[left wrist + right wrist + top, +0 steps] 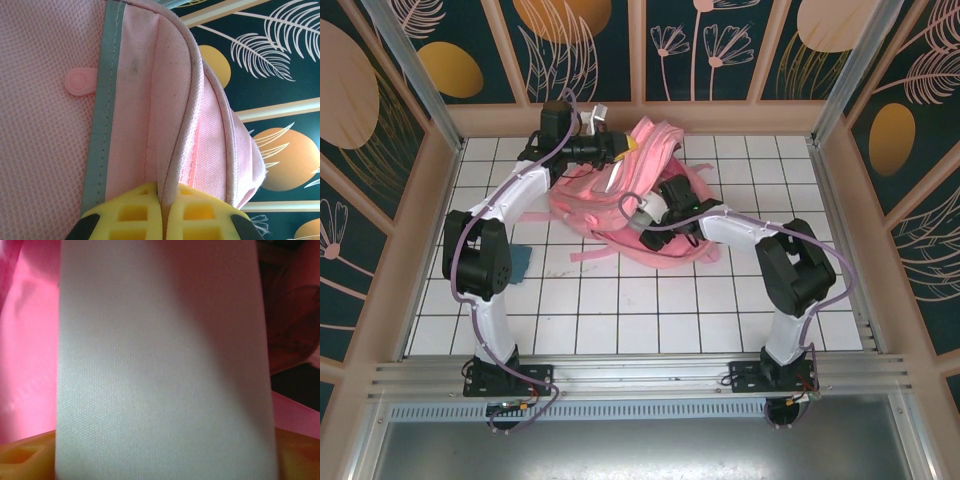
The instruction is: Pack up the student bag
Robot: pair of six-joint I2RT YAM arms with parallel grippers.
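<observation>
Tiles, white with dark joints, cover the tabletop [650, 300], and your student bag [585, 200] lies slumped on the far middle of it, a pink heap with one strap [588, 257] trailing toward the near side. Your left arm [515, 195] bends in from the left and reaches the bag's far upper edge. Your right arm [740, 230] comes in from the right, with its wrist down among the folds on the bag's near-right side.

From your left wrist camera, the left jaws are pinched together on the bag's fabric. The two yellow fingers [130, 215] meet, and a piped seam [186, 100] runs down into the slit between them. To the left of that seam a grey reflective strip [102, 100] borders a pink mesh panel [40, 150], and a small round pink tab [80, 81] sits on the mesh, touching the strip's edge. Past the bag's corner you see the dark wall panel [280, 75] with its pale leaves and orange discs.

From your right wrist camera, a broad white band [165, 365] (finely woven, unevenly lit) stands upright between the orange-yellow fingers [25, 457] at the bottom corners. There is bright pink fabric to its left and dim, shadowed pink to its right. You cannot tell from here whether the right jaws press on that band or stand clear of it.

A flat blue thing [520, 262] lies on the tabletop just beside your left arm's elbow, apart from the bag.
</observation>
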